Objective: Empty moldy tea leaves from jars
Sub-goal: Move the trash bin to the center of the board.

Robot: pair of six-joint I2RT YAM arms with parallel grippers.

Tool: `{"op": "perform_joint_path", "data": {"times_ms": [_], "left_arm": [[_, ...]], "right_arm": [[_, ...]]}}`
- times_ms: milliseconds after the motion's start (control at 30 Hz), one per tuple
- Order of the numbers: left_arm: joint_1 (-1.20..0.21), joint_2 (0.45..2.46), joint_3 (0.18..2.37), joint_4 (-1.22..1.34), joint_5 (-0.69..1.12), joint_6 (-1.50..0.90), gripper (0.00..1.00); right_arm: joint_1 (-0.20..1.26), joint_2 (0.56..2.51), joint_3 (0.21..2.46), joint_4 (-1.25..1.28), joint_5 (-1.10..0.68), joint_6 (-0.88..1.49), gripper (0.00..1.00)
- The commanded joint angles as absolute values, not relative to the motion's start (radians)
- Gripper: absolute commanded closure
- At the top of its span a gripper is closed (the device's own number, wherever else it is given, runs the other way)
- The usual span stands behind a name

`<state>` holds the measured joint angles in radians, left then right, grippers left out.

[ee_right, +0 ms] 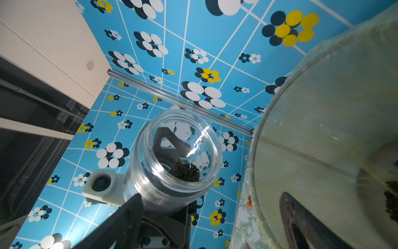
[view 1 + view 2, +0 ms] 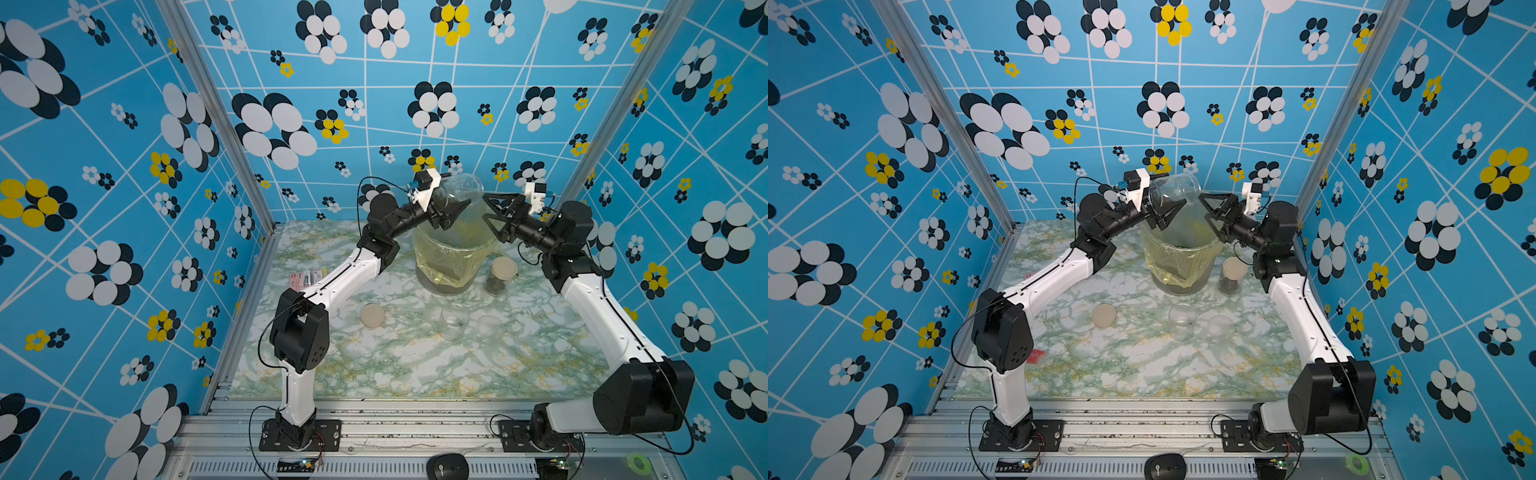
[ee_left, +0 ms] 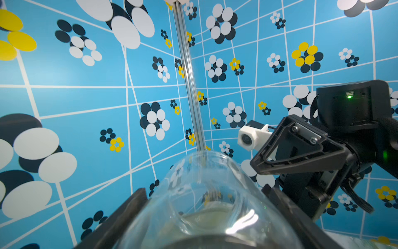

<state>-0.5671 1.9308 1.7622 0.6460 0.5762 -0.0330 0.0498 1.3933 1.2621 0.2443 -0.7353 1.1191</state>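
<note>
My left gripper (image 2: pixel 451 199) (image 3: pixel 204 198) is shut on a clear jar (image 2: pixel 461 189) (image 2: pixel 1173 191), lidless and tilted above the bin (image 2: pixel 453 257). In the right wrist view a small dark clump of moldy tea leaves (image 1: pixel 185 172) shows inside this jar (image 1: pixel 172 159). My right gripper (image 2: pixel 486 206) (image 1: pixel 210 202) is open and holds nothing; it hangs just right of the jar, over the bin's rim. A second jar (image 2: pixel 500 276) with a beige lid and dark tea leaves stands right of the bin. A third jar (image 2: pixel 454 320), open, stands in front of the bin.
The mesh bin (image 2: pixel 1177 266), lined with a yellow bag, has dark leaves (image 1: pixel 392 204) at its bottom. A loose beige lid (image 2: pixel 372 316) and a translucent lid (image 2: pixel 488 325) lie on the marbled table (image 2: pixel 395 365). Small packets (image 2: pixel 305 277) sit by the left wall.
</note>
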Motion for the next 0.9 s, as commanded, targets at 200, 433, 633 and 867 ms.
{"op": "perform_joint_path", "data": {"times_ms": [200, 433, 633, 867], "left_arm": [[-0.572, 1.841, 1.970, 0.012, 0.535, 0.147, 0.72], [-0.602, 1.990, 2.305, -0.475, 0.396, 0.266, 0.72], [-0.619, 2.087, 2.476, -0.681, 0.285, 0.286, 0.71], [-0.636, 2.115, 2.488, -0.658, 0.216, 0.269, 0.72]], "right_arm": [[0.035, 1.184, 1.181, 0.004, -0.552, 0.828, 0.01], [0.035, 1.133, 1.124, -0.018, -0.521, 0.802, 0.01], [0.035, 1.112, 1.095, -0.016, -0.521, 0.799, 0.01], [0.035, 1.104, 1.075, -0.033, -0.521, 0.781, 0.01]]}}
